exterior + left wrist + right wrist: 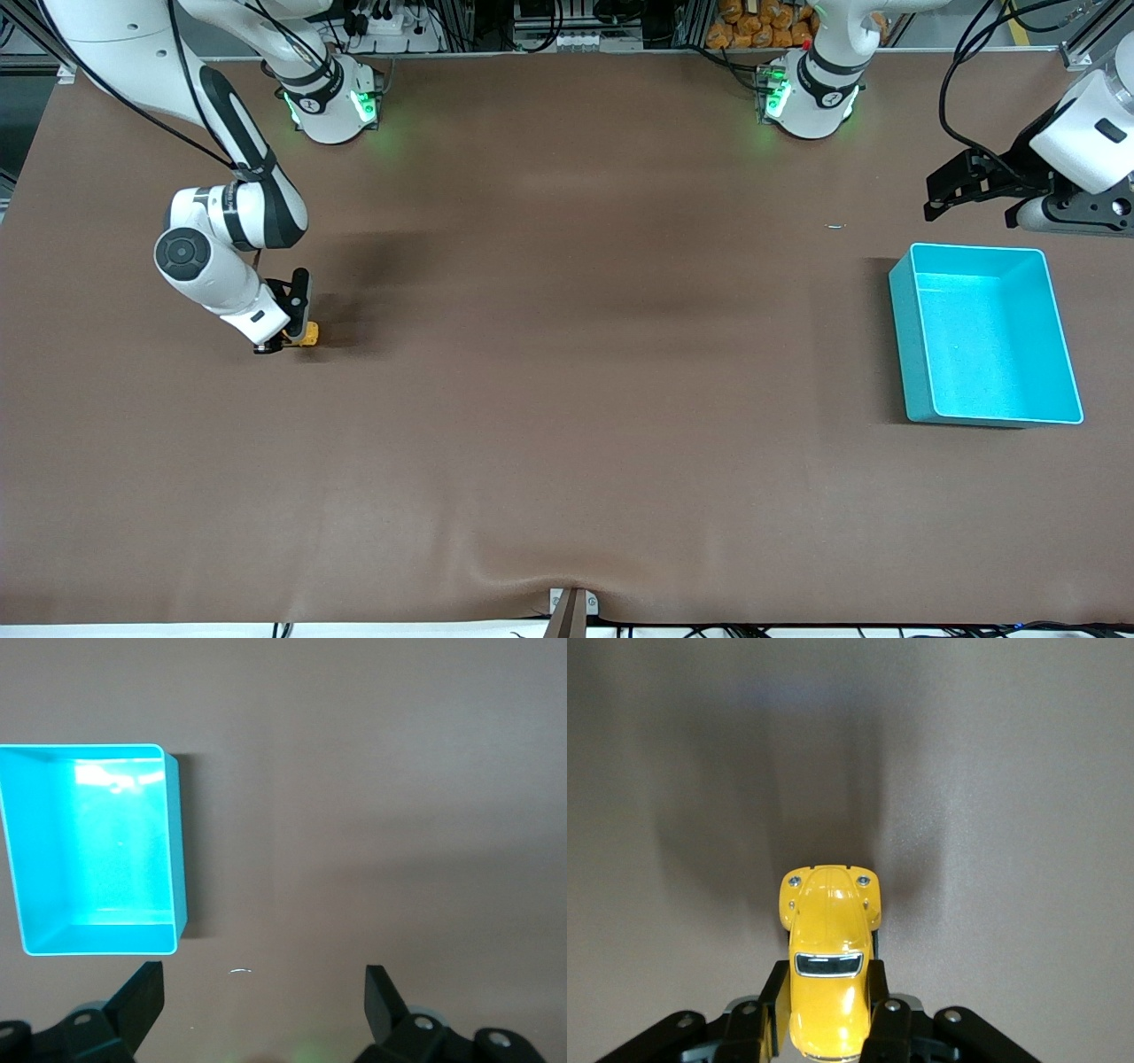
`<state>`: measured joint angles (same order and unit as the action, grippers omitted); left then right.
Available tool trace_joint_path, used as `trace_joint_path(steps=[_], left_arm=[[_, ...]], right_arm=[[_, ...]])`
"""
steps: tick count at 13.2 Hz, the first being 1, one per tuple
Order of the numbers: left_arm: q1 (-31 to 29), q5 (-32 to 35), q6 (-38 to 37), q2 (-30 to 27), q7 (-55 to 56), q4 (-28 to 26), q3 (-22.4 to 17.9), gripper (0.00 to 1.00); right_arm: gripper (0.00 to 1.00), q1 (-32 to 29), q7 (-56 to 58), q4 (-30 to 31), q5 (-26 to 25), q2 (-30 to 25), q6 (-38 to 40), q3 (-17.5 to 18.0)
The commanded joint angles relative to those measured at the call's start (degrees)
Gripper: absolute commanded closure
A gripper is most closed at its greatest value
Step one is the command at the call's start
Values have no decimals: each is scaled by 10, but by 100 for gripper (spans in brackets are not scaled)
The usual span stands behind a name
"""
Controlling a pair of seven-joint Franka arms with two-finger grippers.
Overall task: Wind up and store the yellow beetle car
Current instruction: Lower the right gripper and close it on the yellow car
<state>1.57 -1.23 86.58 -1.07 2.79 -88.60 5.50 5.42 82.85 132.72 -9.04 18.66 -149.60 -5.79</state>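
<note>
The yellow beetle car sits low at the brown table toward the right arm's end. My right gripper is shut on it. In the right wrist view the car lies between the two black fingers, which press its sides, its nose pointing away from the wrist. The turquoise bin stands empty toward the left arm's end; it also shows in the left wrist view. My left gripper is open and empty, waiting above the table beside the bin, its fingers wide apart.
A small pale scrap lies on the table farther from the front camera than the bin; it shows in the left wrist view too. The arm bases stand along the table's back edge. A bracket sits at the front edge.
</note>
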Motion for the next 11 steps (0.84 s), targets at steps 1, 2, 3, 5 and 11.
trace_joint_path(steps=[1,2,3,5,11], left_arm=[[4,30,-8,4,5,12,2,0],[3,30,-8,4,4,12,2,0],[5,30,-8,4,5,12,3,0],[7,30,-8,4,6,12,6,0],[2,29,-8,4,1,12,6,0]], right_arm=[[64,-16,8,-4,-7,26,-11,6],[64,-18,9,-4,-7,26,-11,6],[64,-19,16,-6,-8,29,-13,6],[64,-28,21,-7,-8,29,-14,6],[63,-83,62,-11,-8,36,-15,6]])
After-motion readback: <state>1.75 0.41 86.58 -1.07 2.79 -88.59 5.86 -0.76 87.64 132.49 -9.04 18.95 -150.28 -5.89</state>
